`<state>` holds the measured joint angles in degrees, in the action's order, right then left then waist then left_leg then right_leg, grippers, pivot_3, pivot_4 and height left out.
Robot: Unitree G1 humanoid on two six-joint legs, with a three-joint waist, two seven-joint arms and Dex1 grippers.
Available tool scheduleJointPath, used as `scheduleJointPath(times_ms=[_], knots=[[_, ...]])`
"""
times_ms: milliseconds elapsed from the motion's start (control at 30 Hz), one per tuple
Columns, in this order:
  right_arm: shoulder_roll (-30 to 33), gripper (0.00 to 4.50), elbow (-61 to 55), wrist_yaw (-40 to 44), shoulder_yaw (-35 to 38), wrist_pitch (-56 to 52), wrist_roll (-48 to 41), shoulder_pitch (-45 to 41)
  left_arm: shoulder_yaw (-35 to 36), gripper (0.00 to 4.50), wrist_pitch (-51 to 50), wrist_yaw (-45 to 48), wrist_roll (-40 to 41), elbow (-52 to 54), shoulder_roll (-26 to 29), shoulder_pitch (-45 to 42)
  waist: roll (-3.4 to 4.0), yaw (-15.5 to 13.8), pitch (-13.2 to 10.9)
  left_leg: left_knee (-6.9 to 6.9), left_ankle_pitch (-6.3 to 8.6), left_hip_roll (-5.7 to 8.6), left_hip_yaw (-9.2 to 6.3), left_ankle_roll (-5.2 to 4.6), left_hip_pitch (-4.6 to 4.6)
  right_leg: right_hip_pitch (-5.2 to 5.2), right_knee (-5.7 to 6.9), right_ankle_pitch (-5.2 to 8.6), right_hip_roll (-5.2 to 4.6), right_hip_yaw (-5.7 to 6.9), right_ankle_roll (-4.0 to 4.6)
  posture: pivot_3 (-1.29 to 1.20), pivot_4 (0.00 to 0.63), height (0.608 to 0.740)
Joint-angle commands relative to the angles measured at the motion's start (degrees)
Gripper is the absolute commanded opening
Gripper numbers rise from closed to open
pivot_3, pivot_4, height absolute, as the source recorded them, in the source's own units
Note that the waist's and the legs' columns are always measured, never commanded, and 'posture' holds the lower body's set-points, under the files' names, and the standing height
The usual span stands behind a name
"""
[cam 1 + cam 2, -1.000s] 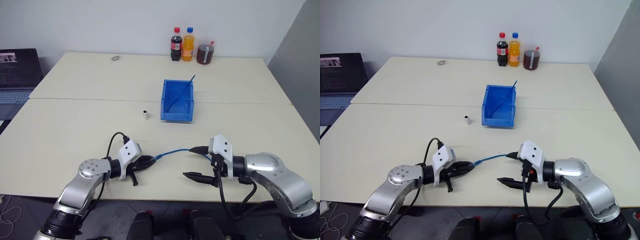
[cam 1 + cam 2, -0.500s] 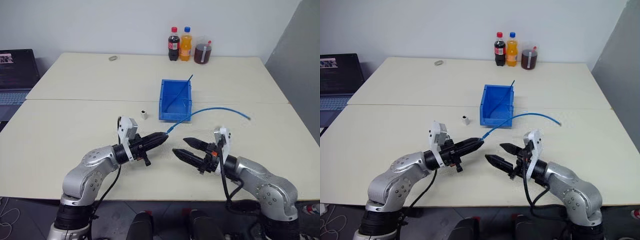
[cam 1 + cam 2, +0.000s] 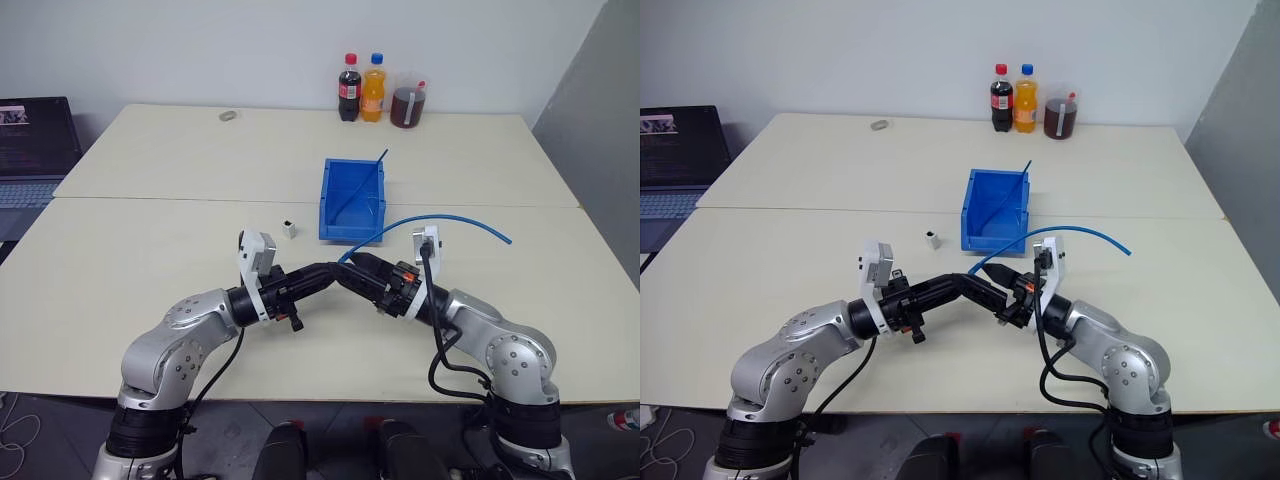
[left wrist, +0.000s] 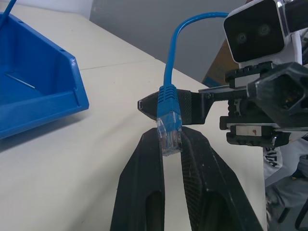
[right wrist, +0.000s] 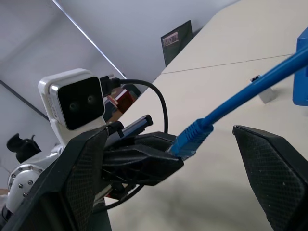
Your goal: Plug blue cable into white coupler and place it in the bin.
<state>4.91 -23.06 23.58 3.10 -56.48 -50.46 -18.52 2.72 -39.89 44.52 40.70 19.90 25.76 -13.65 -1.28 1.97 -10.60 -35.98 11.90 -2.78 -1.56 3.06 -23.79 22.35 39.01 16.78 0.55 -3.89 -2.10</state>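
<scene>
Blue cable (image 3: pixel 440 219) is held at its plug end by left gripper (image 4: pixel 169 139), raised above the counter (image 3: pixel 150 250) mid-front; fingers are clamped together on the clear plug, w/ the plug's tip pointing back into the gripper and the blue boot sticking out past the fingertips. From there the cable arcs up and over to the robot's right, its free end hanging in the air near the counter's right side.

Bin (image 3: pixel 352 200) sits beyond both grippers, centre of counter, long axis running away from the robot; a darker blue strand is leaned in it.

Right gripper (image 5: pixel 168 159) is spread wide, nothing held, its fingers either side of the boot and cable just ahead of the left fingertips. Both grippers are tip to tip, roughly level, angled toward each other.

White coupler (image 3: pixel 289 229) stands on the counter just left of the bin, apart from both grippers, nearer to the left arm. Judged: a handover or regrip of the plug comes next, as the plug is not yet free to face the coupler's socket.
</scene>
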Motion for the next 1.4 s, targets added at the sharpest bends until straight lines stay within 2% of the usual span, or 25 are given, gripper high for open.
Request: scheduleJointPath(times_ms=[33, 67, 200, 600, 833, 867, 1067, 1200, 1300, 1400], knots=[[-0.35, 4.04, 0.20, 0.38, -0.28, 0.76, -2.25, -1.74, 0.50, 0.22, 0.16, 0.52, 1.44, 2.44, 0.78, 0.16, 0.00, 0.00, 0.00, 0.00, 0.00, 0.00, 0.00, 0.00, 0.00, 0.00, 0.00, 0.00, 0.00, 0.00, 0.00, 0.00, 0.150, 0.740], [-0.18, 3.91, 0.44, 0.68, -0.53, 0.53, -2.43, -1.92, 0.51, 0.22, 0.17, 0.52, 1.48, 2.49, 0.85, 0.23, 0.00, 0.00, 0.00, 0.00, 0.00, 0.00, -0.01, 0.00, 0.00, 0.00, 0.00, 0.00, 0.00, 0.01, 0.00, 0.00, 0.150, 0.740], [-0.10, 2.88, 1.03, 1.11, -1.04, 0.20, -3.04, -2.37, 0.42, 0.22, 0.20, 0.58, 1.62, 2.68, 1.02, 0.54, 0.00, 0.00, 0.00, 0.01, 0.00, 0.00, 0.01, 0.00, -0.01, 0.01, -0.01, 0.00, 0.00, -0.01, 0.01, 0.00, 0.150, 0.740], [1.00, 0.22, 1.21, 1.68, -1.96, -0.23, -4.75, -2.49, 0.34, 0.20, 0.31, 0.25, 2.56, 2.67, 1.57, 1.01, 0.00, 0.01, 0.00, 0.01, 0.00, 0.00, 0.01, 0.00, -0.01, 0.02, -0.01, 0.00, 0.00, -0.02, 0.00, 0.00, 0.150, 0.740], [1.61, 0.11, 1.26, 1.95, -2.33, -0.17, -5.05, -2.52, -0.62, 0.20, 1.83, 0.63, 0.46, 2.49, 2.50, 2.02, 0.00, 0.01, 0.00, 0.02, 0.00, 0.00, 0.01, 0.00, -0.01, 0.03, -0.01, 0.01, 0.00, -0.02, 0.00, 0.00, 0.150, 0.740], [1.71, 0.11, 1.27, 2.01, -2.40, -0.10, -5.01, -2.52, -1.01, 0.90, 1.96, 1.10, -0.01, 2.53, 3.05, 2.39, 0.00, 0.01, 0.00, 0.02, 0.00, 0.00, 0.02, 0.00, -0.01, 0.03, -0.01, 0.01, 0.00, -0.02, 0.01, 0.00, 0.150, 0.740], [2.06, 0.11, 1.57, 2.30, -2.76, 0.52, -4.70, -2.54, -0.90, 2.00, 2.36, 2.65, -0.69, 2.83, 5.10, 4.39, 0.01, 0.03, -0.01, 0.03, 0.00, -0.01, 0.02, 0.00, -0.03, 0.05, -0.02, 0.01, 0.00, -0.03, 0.01, 0.00, 0.150, 0.740], [2.29, 0.11, 1.60, 2.46, -2.85, 0.99, -4.33, -2.35, 0.01, 2.83, 2.98, 5.47, -1.78, 2.97, 9.43, 7.50, 0.01, 0.08, -0.01, 0.04, 0.00, -0.02, 0.03, 0.00, -0.03, 0.08, -0.02, 0.02, 0.00, -0.03, 0.02, 0.00, 0.150, 0.740], [2.80, 0.11, 1.57, 2.71, -3.02, 1.52, -3.70, -1.98, 0.71, 3.44, 6.54, 8.51, -5.68, 1.01, 14.39, 11.83, 0.02, 0.36, -0.01, 0.10, 0.00, -0.05, 0.05, 0.00, -0.04, 0.15, -0.01, 0.03, 0.02, -0.06, 0.05, 0.00, 0.150, 0.740], [3.38, 0.11, 1.42, 2.93, -3.30, 1.86, -3.33, -1.58, 1.72, 3.98, 12.54, 8.14, -10.90, -3.10, 16.27, 14.11, 0.03, 0.41, -0.02, 0.16, 0.00, -0.06, 0.08, 0.00, -0.07, 0.24, 0.00, 0.05, 0.01, -0.07, 0.09, 0.00, 0.150, 0.740]])
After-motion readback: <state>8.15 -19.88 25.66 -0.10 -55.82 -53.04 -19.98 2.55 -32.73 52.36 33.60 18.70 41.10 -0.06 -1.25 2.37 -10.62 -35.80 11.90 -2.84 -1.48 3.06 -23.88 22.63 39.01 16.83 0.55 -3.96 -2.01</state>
